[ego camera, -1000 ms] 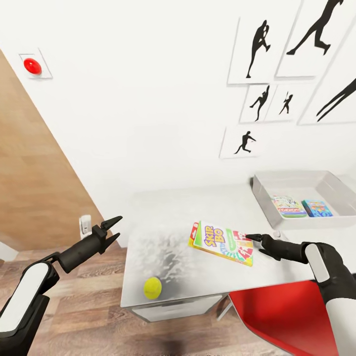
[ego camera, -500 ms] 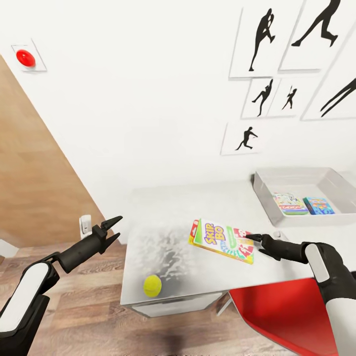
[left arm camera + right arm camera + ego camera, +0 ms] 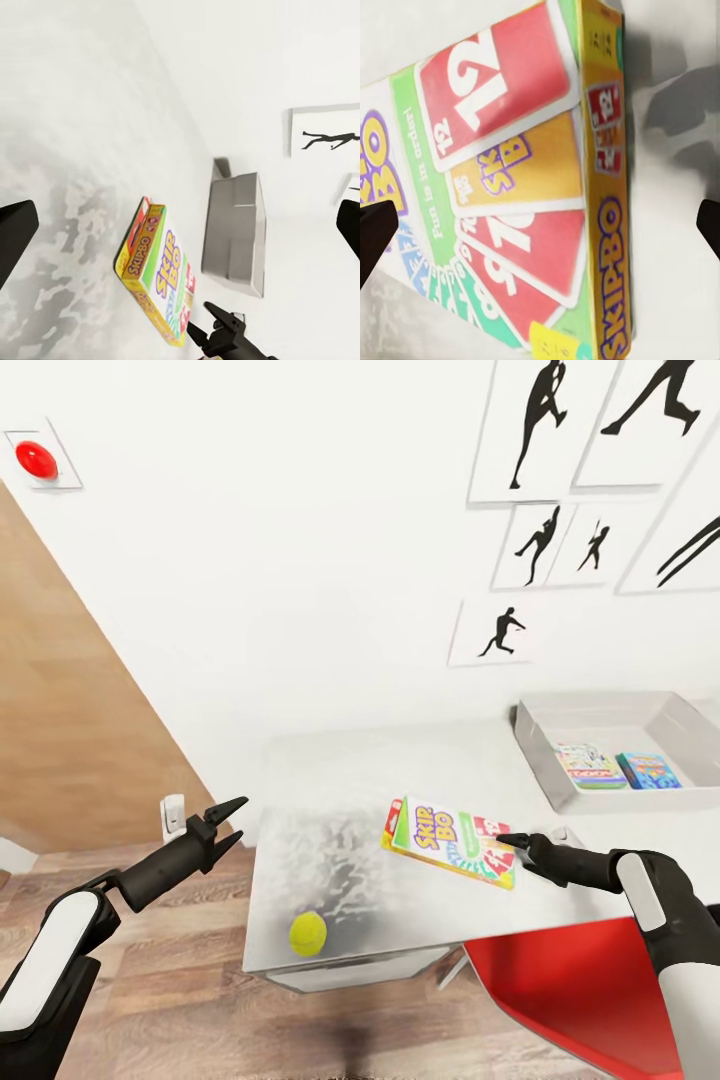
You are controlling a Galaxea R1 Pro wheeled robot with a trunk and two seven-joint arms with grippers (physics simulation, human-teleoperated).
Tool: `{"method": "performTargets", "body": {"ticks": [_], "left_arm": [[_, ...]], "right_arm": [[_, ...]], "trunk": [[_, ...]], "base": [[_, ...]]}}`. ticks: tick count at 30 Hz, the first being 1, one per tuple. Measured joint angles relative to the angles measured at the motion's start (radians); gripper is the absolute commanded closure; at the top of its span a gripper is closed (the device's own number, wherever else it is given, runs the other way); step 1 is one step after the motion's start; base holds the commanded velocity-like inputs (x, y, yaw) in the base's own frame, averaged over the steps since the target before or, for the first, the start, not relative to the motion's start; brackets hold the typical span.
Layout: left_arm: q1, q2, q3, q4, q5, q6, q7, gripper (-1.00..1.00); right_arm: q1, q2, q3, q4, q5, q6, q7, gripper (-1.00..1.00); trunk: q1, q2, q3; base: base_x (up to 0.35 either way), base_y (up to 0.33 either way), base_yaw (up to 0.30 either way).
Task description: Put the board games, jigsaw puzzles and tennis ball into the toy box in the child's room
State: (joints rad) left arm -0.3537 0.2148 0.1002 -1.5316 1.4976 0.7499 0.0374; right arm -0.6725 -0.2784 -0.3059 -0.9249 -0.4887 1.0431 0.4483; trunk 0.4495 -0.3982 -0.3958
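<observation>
Beside the Skip-Bo box's right edge, right tool gapes; left tool spread off-table.

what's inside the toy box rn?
The toy box holds two board games lying flat: the Monopoly one and the blue one. The near wall hides part of its floor.

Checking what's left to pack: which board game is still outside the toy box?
The Skip-Bo box, lying on the table; the other two games already lie inside the toy box.
</observation>
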Motion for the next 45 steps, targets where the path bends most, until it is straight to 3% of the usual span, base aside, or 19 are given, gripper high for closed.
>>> {"method": "performTargets", "body": {"ticks": [23, 45], "left_arm": [[0.0, -0.001, -0.001, 0.001, 0.001, 0.0, 0.003, -1.0], [0.001, -0.004, -0.001, 0.001, 0.0, 0.0, 0.004, -1.0]], "right_arm": [[0.0, -0.003, -0.004, -0.006, -0.023, 0.001, 0.002, -1.0], [0.002, -0.005, -0.005, -0.008, -0.015, 0.001, 0.005, -1.0]], "trunk": [[0.0, -0.001, -0.014], [-0.001, -0.001, -0.015]], "base": [[0.0, 0.0, 0.005], [0.0, 0.0, 0.22]]}}
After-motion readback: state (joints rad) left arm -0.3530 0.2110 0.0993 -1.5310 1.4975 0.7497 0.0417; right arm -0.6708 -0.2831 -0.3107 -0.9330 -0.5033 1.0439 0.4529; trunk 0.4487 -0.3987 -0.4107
